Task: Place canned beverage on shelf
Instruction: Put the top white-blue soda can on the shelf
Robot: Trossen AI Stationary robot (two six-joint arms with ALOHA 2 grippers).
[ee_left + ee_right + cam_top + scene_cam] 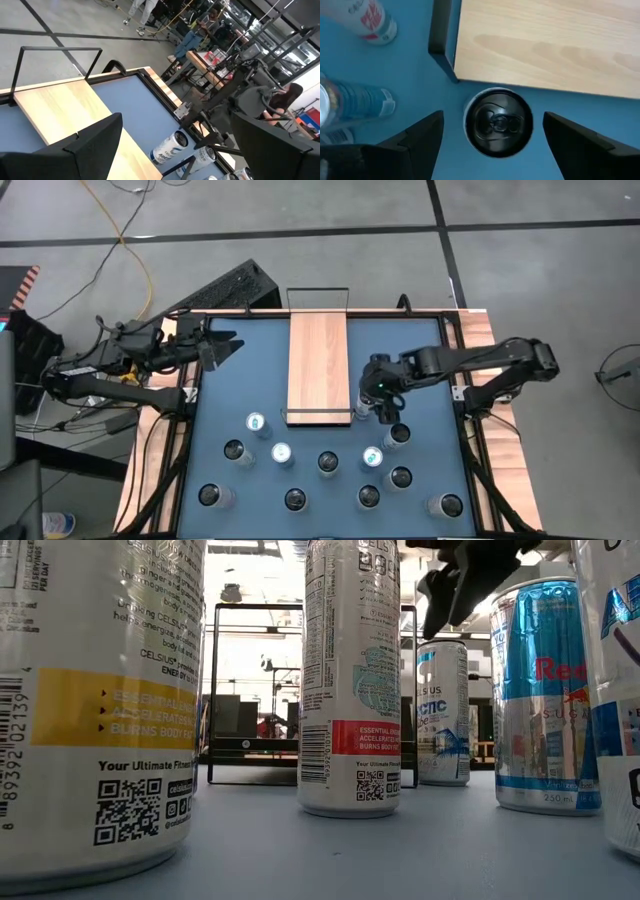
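A blue-topped desk (225,390) edged with light wooden strips is seen on a grey concrete floor (520,205). A yellow cable (135,255) is laid on that floor beyond the desk's far left corner, beside a black slotted panel (230,288).

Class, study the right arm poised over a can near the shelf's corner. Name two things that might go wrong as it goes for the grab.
1. The right gripper hangs open over a can that stands close to the shelf and its black rail; a descending finger might strike them.
2. Other cans stand close by, so a finger or the lifted can may topple one.
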